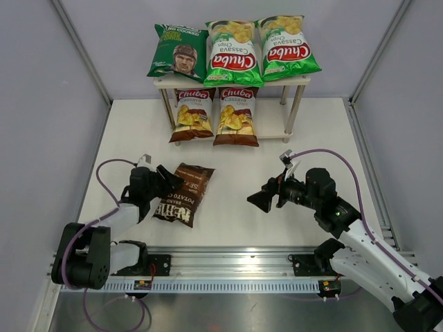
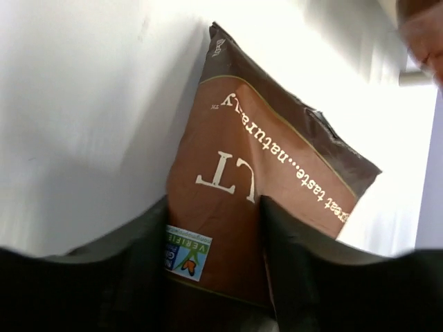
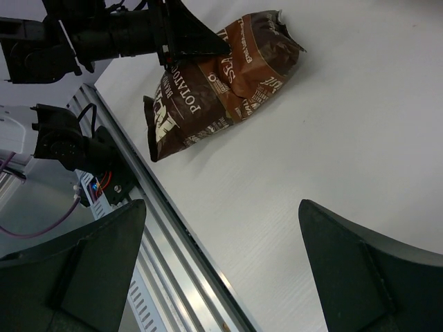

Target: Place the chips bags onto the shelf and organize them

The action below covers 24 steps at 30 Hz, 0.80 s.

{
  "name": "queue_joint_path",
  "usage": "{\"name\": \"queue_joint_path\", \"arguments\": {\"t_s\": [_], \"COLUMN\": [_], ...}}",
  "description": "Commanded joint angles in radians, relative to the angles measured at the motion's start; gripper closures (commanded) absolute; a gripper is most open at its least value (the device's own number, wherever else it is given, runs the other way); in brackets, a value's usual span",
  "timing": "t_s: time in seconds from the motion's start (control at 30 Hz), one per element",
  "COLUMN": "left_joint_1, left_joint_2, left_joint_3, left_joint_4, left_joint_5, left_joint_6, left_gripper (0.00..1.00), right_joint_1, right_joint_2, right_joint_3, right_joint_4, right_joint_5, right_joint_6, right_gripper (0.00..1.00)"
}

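Note:
The dark brown Kettle bag (image 1: 185, 194) lies on the table at the front left. My left gripper (image 1: 168, 182) is closing on its left edge; in the left wrist view the bag (image 2: 228, 173) fills the gap in the gripper (image 2: 214, 207). My right gripper (image 1: 265, 198) is open and empty, apart from the bag on its left (image 3: 221, 207); its camera shows the bag (image 3: 221, 76). The shelf (image 1: 299, 81) stands at the back. Its top tier holds the dark green man's-face bag (image 1: 178, 52) and two bright green Chuba bags (image 1: 234, 52) (image 1: 287, 47). Two brown-and-white Chuba bags (image 1: 193, 114) (image 1: 236, 115) lean on the lower tier.
The lower tier's right third (image 1: 273, 128) is bare. Grey walls enclose the white table (image 1: 304, 159) on the left, back and right. A metal rail (image 1: 228, 263) with the arm bases runs along the near edge.

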Motion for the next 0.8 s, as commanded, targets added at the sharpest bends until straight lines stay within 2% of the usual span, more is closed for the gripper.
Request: {"name": "queue_joint_path", "arguments": {"t_s": [0.0,0.17,0.2,0.3,0.4,0.67,0.77], "left_joint_1": [-0.025,-0.09,-0.096,-0.111,-0.117,-0.12,-0.12], "left_joint_2": [-0.123,-0.385,-0.419,-0.546,-0.65,-0.792,-0.913], "left_joint_3": [-0.011,-0.023,-0.028,-0.08,-0.115,-0.06,-0.058], "left_joint_4": [-0.06,-0.239,-0.267,-0.29,-0.303,-0.43,-0.473], "left_joint_5": [-0.197,-0.441,-0.47,-0.532,-0.562,-0.559,-0.568], "left_joint_6": [-0.073,-0.146,-0.194,-0.273,-0.33,-0.408,-0.483], "left_gripper": [0.51,0.6,0.71,0.82,1.0,1.0,1.0], "right_joint_1": [-0.003,-0.003,-0.003,-0.003,-0.003,-0.003,-0.003], "right_joint_2": [-0.006,0.003,0.004,0.015,0.032,0.115,0.165], "right_joint_3": [-0.001,-0.001,-0.002,-0.004,-0.004,-0.008,-0.036], "right_joint_4": [0.046,0.051,0.054,0.058,0.069,0.123,0.248], "right_joint_5": [-0.017,-0.009,-0.006,-0.003,0.0,-0.017,-0.059], "right_joint_6": [-0.018,-0.018,-0.018,-0.015,-0.012,0.026,0.138], "right_gripper": [0.01,0.0,0.0,0.01,0.01,0.0,0.0]}}
